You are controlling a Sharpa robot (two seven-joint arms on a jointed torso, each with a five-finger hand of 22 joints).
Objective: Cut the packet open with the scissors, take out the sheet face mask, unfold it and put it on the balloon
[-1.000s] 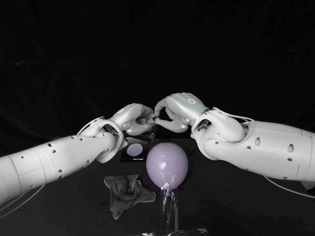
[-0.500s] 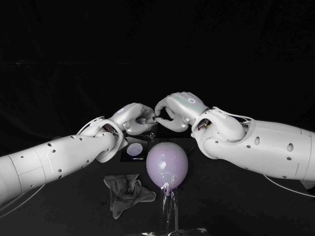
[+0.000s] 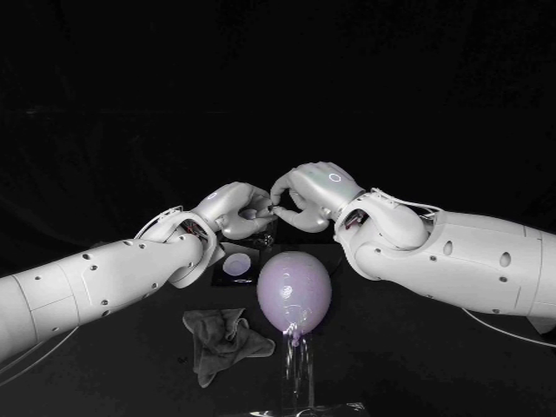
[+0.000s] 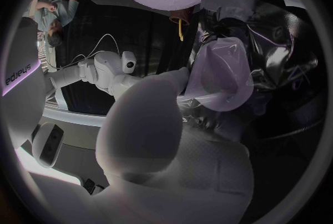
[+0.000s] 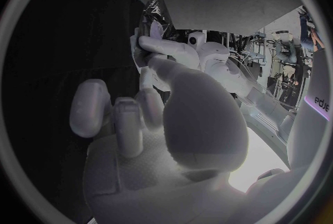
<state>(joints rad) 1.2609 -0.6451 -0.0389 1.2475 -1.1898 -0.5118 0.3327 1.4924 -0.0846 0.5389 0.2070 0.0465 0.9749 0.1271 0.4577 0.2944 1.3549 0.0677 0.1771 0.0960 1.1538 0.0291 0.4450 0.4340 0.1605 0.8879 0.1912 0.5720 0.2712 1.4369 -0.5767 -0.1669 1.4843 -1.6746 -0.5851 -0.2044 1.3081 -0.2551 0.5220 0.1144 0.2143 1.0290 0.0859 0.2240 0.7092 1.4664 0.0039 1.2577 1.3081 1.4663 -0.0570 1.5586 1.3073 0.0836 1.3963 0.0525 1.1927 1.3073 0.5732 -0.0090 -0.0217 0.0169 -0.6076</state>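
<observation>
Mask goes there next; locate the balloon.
Head view: the balloon sits centre, just nearer than the left robot hand and right robot hand, crumpled cloth on its left.

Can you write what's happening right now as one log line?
step: unpacking | left hand: pinches sheet mask packet | right hand: meets it, grip unclear | balloon: bare

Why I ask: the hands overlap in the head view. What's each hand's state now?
Left hand: pinching the sheet face mask packet.
Right hand: fingertips drawn together at the packet; what they hold cannot be told.
</observation>
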